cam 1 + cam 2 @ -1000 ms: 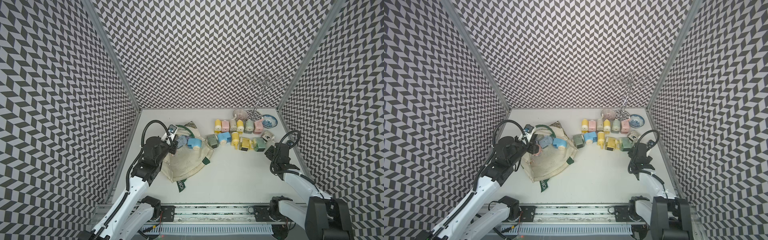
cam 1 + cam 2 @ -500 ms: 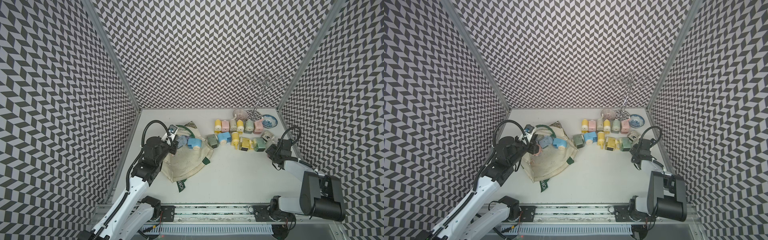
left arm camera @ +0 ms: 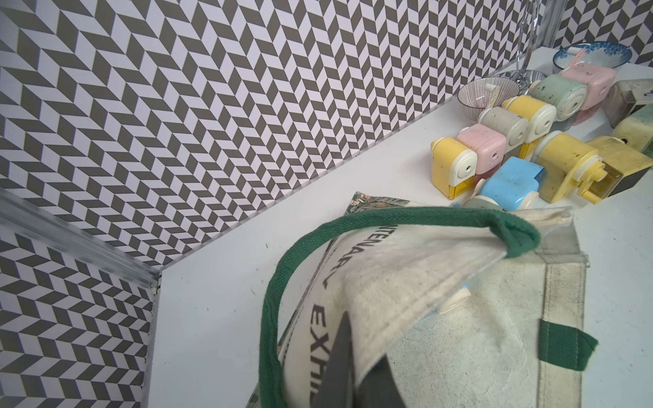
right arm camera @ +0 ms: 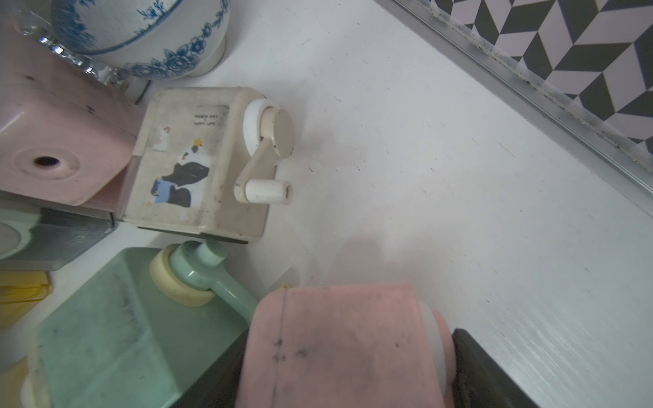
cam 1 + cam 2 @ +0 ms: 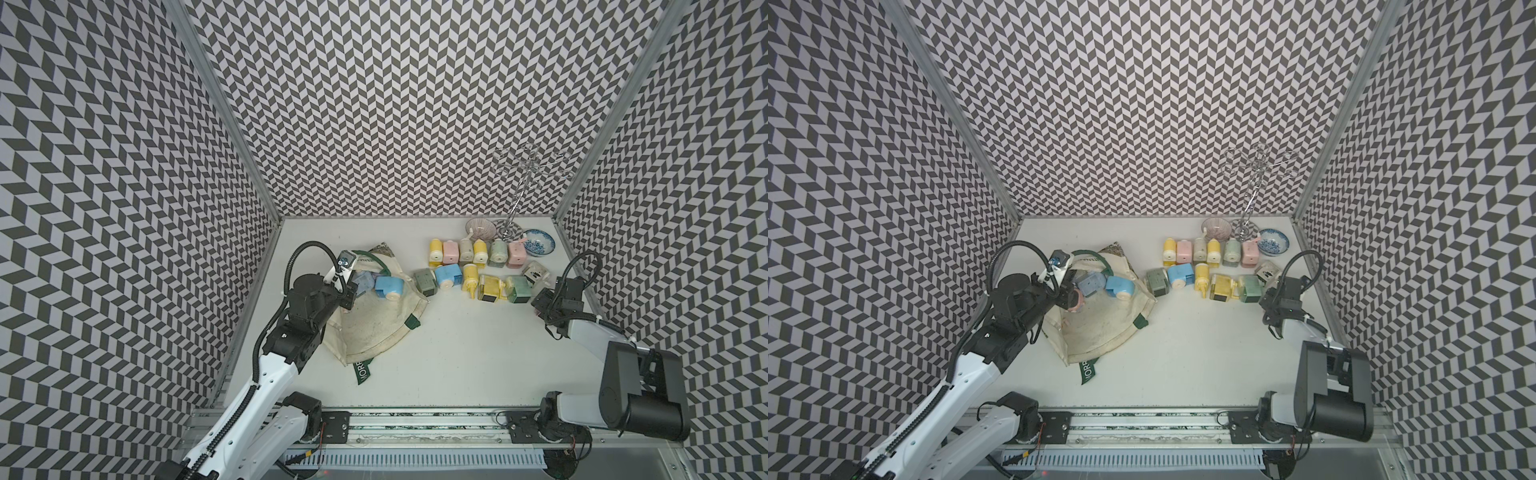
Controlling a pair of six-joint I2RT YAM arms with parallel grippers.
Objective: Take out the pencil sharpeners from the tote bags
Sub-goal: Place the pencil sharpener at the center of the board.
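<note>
Twelve pastel plastic crank sharpeners point(image 5: 446, 277) lie clustered on the white worktop point(image 5: 478, 353). Right fingers point(image 4: 480, 374) grasp a pink sharpener point(image 4: 339, 339) just beside them. Left fingers point(image 3: 341, 364) pinch the cream canvas tote bag point(image 5: 374, 328), whose mouth shows at least two blue sharpeners point(image 5: 388, 286) left to remove.
</note>
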